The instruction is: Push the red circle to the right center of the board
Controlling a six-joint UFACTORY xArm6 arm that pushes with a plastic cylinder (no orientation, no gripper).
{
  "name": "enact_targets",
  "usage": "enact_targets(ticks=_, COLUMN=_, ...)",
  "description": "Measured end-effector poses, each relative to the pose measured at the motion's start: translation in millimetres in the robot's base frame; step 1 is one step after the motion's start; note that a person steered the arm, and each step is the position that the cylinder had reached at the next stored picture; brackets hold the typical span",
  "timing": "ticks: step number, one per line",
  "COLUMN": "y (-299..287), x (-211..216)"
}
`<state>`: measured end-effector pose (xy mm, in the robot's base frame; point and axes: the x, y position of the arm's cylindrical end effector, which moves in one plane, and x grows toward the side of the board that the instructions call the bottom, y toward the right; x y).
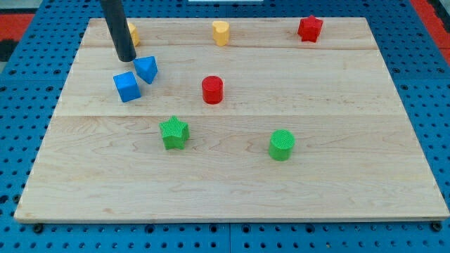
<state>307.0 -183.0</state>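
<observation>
**Desk:** Where was my tip (126, 59) when this was taken?

**Photographer:** It stood at the upper left of the wooden surface (351, 190), the dark rod coming down from the view's top. Just to its right sat a blue triangular block (147, 69), close to touching; just below it was a blue cube (126, 86), the two blues nearly side by side. A yellow block (131, 32) peeked out from behind the rod, its shape hidden.

**Desk:** And the red circle?

**Photographer:** The red circle (212, 90) was a short, upright cylinder, solid red with a flat round top. It stood well to the right of the tip and slightly lower in the view, apart from every other block, near the middle of the surface.

**Desk:** Was the hand open or closed?

**Photographer:** The arm carried only the rod, so no hand showed to judge.

**Desk:** Anything else?

**Photographer:** A yellow heart-like block (221, 32) and a red star (309, 28) lay along the top edge, right of the tip. A green star (174, 133) and a green cylinder (282, 145) sat lower down, both right of it.
</observation>
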Motion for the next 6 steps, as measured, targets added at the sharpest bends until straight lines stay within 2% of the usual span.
enact_targets(ticks=2, y=63.8, x=5.2)
enact_targets(ticks=3, y=117.8, x=54.2)
enact_targets(ticks=4, y=135.6, x=97.1)
enact_targets(ticks=5, y=197.0, x=88.4)
enact_targets(ticks=6, y=243.5, x=110.6)
